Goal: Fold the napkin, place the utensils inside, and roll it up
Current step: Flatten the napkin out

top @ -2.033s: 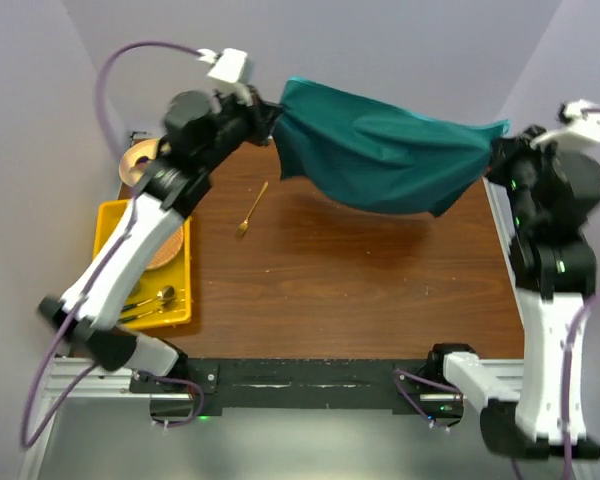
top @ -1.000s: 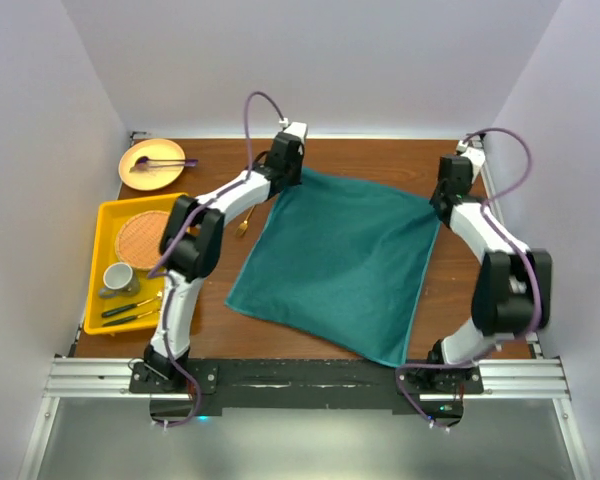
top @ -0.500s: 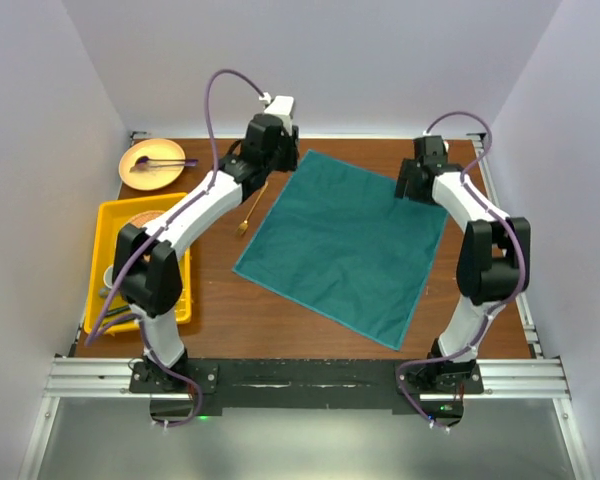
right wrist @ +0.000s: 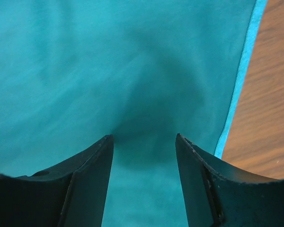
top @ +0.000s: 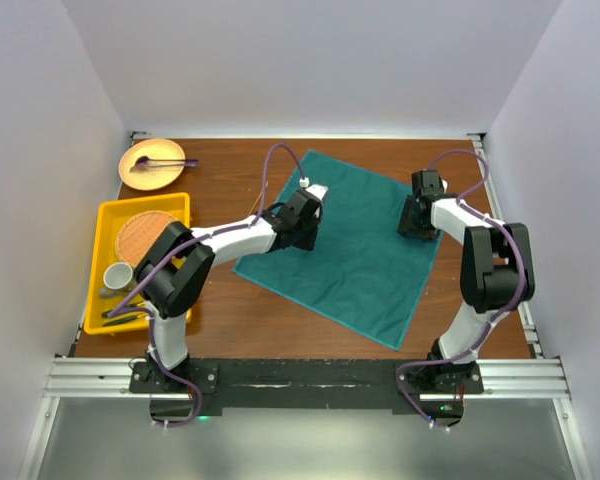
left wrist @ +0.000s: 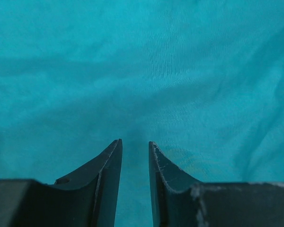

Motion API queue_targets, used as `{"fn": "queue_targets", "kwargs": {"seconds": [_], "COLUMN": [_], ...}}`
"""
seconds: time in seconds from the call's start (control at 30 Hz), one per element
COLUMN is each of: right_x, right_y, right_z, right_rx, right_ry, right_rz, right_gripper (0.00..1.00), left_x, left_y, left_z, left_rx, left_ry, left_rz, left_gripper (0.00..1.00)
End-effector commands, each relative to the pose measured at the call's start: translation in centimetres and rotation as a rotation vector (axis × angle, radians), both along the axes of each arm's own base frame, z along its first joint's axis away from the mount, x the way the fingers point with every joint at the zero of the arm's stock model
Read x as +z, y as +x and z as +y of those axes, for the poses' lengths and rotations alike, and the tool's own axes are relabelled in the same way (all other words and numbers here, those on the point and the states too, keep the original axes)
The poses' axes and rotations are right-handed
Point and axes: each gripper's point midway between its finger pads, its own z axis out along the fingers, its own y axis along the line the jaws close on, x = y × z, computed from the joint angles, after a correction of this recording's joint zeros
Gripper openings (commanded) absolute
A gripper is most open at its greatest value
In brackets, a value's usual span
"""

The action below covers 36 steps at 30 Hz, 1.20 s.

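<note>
1 teal napkin (top: 355,255) lies on 1 wooden table (top: 280,330). 2 robot arms (top: 235,233) reach over it, with 1 left gripper (left wrist: 134,142) and 1 right gripper (right wrist: 143,136), each showing 2 dark fingers. 2 purple cables (top: 283,147) loop above, 1 per arm. At the left sit 1 yellow tray (top: 145,202) and 1 small round plate (top: 130,178). The tray holds 1 woven round mat (top: 140,235), 1 cup (top: 118,277) and some dark-handled cutlery (top: 125,315), too hidden to count. The plate carries 1 purple-ended stick (top: 152,161).
</note>
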Motion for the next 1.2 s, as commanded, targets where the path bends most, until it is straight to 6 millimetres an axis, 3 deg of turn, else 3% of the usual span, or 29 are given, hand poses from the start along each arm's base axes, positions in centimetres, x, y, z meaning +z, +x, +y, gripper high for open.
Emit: {"fn": "queue_targets", "kwargs": {"seconds": [0.0,0.17,0.23,0.3,0.4,0.47,0.5,0.53,0.6,0.63,0.67,0.7,0.73,0.8,0.83,0.87,0.9,0.93,0.97,1.0,1.03,1.1,1.17], "right_x": [-0.5,-1.9,-1.5,-0.7,1.8,4.4,5.2,7.0,8.0,8.5,9.4,9.5,10.2,10.2,11.4,9.2,8.8,9.8,9.1,7.1,7.7,7.1,6.5], "right_y": [2.2,3.5,4.2,4.2,3.9,3.5,2.9,2.6,1.6,0.5,0.4,-0.1,-1.5,-2.1,-3.4,-3.8,-5.2,-4.8,-5.6,-6.0,-6.3,-7.0,-6.9], "right_z": [-2.5,-3.4,-4.0,-4.0,-2.7,-0.5,0.7,3.9,7.9,12.8,15.5,17.9,22.8,27.7,31.7,33.3,35.7,37.7,38.9,39.8,41.0,40.4,37.6], "right_rx": [-0.060,-0.018,-0.009,-0.001,0.029,0.084,0.116,0.195,0.285,0.387,0.428,0.461,0.541,0.623,0.698,0.728,0.782,0.799,0.829,0.847,0.837,0.806,0.722], "right_ry": [-0.085,-0.143,-0.181,-0.192,-0.182,-0.198,-0.205,-0.196,-0.152,-0.074,-0.019,0.023,0.110,0.156,0.177,0.143,0.139,0.155,0.154,0.121,0.118,0.115,0.083], "right_rz": [-0.024,0.041,0.043,0.032,-0.013,-0.060,-0.063,-0.112,-0.134,-0.158,-0.194,-0.205,-0.226,-0.261,-0.297,-0.256,-0.242,-0.261,-0.234,-0.197,-0.211,-0.171,-0.147], "right_gripper": [0.60,0.63,0.64,0.66,0.74,0.78,0.80,0.83,0.84,0.84,0.84,0.82,0.80,0.72,0.67,0.62,0.55,0.51,0.47,0.45,0.45,0.45,0.45], "left_x": [0.3,-2.9,-2.5,-0.4,5.2,8.9,10.9,13.6,15.9,18.6,19.8,20.1,22.9,25.9,27.0,27.9,29.4,29.9,30.4,30.7,30.5,29.2,27.3], "left_y": [-0.7,-3.7,-4.0,-3.5,-2.0,-1.0,-0.5,-0.3,0.9,0.8,1.8,1.4,1.2,-0.6,-1.3,-2.0,-3.3,-3.9,-4.5,-5.2,-5.4,-5.3,-4.7], "left_z": [0.3,0.9,0.7,0.0,-1.3,-0.6,0.2,1.2,5.6,7.7,11.5,13.8,17.7,21.3,23.2,24.0,25.3,26.2,26.7,27.0,26.8,25.8,23.1], "left_rx": [0.097,0.123,0.116,0.104,0.083,0.108,0.125,0.147,0.270,0.321,0.431,0.494,0.605,0.684,0.751,0.770,0.787,0.817,0.824,0.813,0.792,0.740,0.636], "left_ry": [-0.088,-0.118,-0.124,-0.155,-0.205,-0.213,-0.208,-0.231,-0.202,-0.226,-0.202,-0.180,-0.177,-0.170,-0.150,-0.149,-0.160,-0.154,-0.163,-0.170,-0.181,-0.194,-0.242], "left_rz": [-0.011,0.083,0.088,0.062,0.004,-0.061,-0.088,-0.133,-0.190,-0.244,-0.289,-0.300,-0.383,-0.472,-0.520,-0.549,-0.598,-0.624,-0.642,-0.664,-0.659,-0.632,-0.554], "left_gripper": [0.35,0.37,0.38,0.40,0.46,0.50,0.51,0.52,0.52,0.52,0.52,0.52,0.52,0.52,0.52,0.53,0.53,0.53,0.53,0.53,0.53,0.51,0.49]}}
